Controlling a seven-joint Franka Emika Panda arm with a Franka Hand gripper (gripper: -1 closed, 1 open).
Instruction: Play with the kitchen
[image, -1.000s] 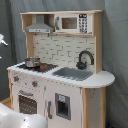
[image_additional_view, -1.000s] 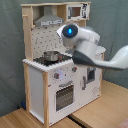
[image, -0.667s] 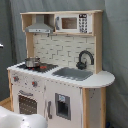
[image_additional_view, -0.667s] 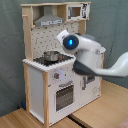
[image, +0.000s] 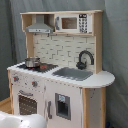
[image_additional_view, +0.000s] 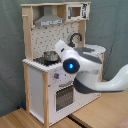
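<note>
- While the white robot arm (image_additional_view: 87, 75) swings low across the front of the tall white and light-wood toy kitchen (image: 60, 85), you see it sit lower and further toward the second exterior view's left than a second ago.
- It now covers the counter edge and part of the oven door (image_additional_view: 64, 96) in the second exterior view.
- Its glowing blue joint light (image_additional_view: 70, 64) sits just below the small steel pot (image_additional_view: 49, 55) on the kitchen's hob.
- You cannot tell how the jaws stand; the gripper itself is not clearly shown.
- Judging from this, the arm is closing on the kitchen's front, perhaps the knobs (image: 35, 83) or oven, but nothing on the kitchen has been moved yet.
- Watch the pot beside the grey sink (image: 74, 73); a sweep could knock it.
</note>
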